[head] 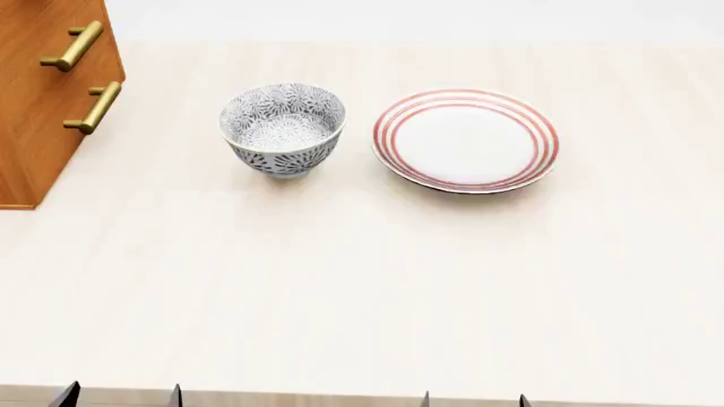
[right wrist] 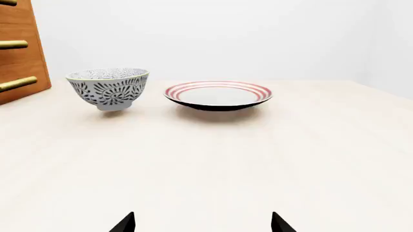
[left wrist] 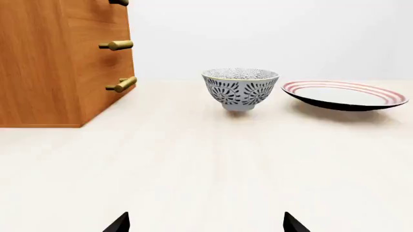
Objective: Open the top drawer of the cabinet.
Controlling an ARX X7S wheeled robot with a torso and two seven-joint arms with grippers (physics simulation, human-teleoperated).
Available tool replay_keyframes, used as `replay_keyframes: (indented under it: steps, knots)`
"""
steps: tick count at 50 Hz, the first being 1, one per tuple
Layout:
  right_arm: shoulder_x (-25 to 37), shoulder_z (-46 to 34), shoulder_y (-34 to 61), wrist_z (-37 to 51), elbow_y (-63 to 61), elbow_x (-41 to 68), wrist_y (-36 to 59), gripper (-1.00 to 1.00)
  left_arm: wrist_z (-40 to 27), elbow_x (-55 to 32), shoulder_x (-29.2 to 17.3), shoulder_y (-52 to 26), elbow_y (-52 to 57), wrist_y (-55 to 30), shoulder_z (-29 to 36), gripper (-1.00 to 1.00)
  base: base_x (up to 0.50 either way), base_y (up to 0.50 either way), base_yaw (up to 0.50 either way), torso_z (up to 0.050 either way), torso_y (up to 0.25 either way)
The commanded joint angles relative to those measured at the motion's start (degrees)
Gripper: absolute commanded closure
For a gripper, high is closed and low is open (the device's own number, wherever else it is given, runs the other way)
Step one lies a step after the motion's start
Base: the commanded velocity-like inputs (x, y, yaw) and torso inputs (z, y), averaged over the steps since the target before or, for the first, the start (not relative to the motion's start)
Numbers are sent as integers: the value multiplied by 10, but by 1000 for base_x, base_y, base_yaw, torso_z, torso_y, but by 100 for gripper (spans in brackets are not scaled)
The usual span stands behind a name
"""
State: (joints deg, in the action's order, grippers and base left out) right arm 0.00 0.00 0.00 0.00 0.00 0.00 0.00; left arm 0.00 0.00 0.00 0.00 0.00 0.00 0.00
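The top drawer's [left wrist: 96,12] front is mostly cut off from us: only the tip of its brass handle [left wrist: 119,2] pokes in at the upper edge of the left wrist view, and the head view does not reach it. We judge it a stiff wooden box that will slide straight out with some weight behind it, and the handle the one place to take hold — a smooth, hard cylinder on short posts, likely slippery, so the fingers should close squarely across its middle. The cabinet [head: 34,127] stands at the far left of the pale, matte table [head: 362,288], its warm orange-brown grain plain, two lower handles showing from the head.

Beside it, apart, sits a patterned blue-grey bowl [head: 283,127], then a shallow red-ringed plate [head: 465,140] — glazed and breakable, we judge.

The left gripper [left wrist: 206,224] and right gripper [right wrist: 202,223] each show two dark fingertips spread wide, holding nothing, low near the table's front edge.
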Motion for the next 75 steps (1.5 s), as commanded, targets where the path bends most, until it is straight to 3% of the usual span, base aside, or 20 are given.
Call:
replay_keyframes:
  steps: [1,21,23,24,49,75]
  knots:
    - [9,-12,-2,11,-4,9,4,-100,-9,-7,-10,-1,-4,1,12,-100,0,0,0,0,0]
    - [35,-43,1,43,-4,40,13,-100,-37,-12,-38,-4,-13,0,51,-100,0,0,0,0,0]
    - [35,-43,1,43,-4,40,13,-100,-37,-12,-38,-4,-13,0,51,-100,0,0,0,0,0]
    - [9,-12,0,12,-3,13,15,-100,-5,18,-11,-2,-12,-1,18,-100,0,0,0,0,0]
    - [39,-47,-1,47,-11,47,20,-100,-46,-18,-37,-6,-10,-16,46,-100,0,0,0,0,0]
    - [56,-67,1,65,-7,65,15,-100,-67,-34,-53,-9,-15,-9,67,-100,0,0,0,49,0]
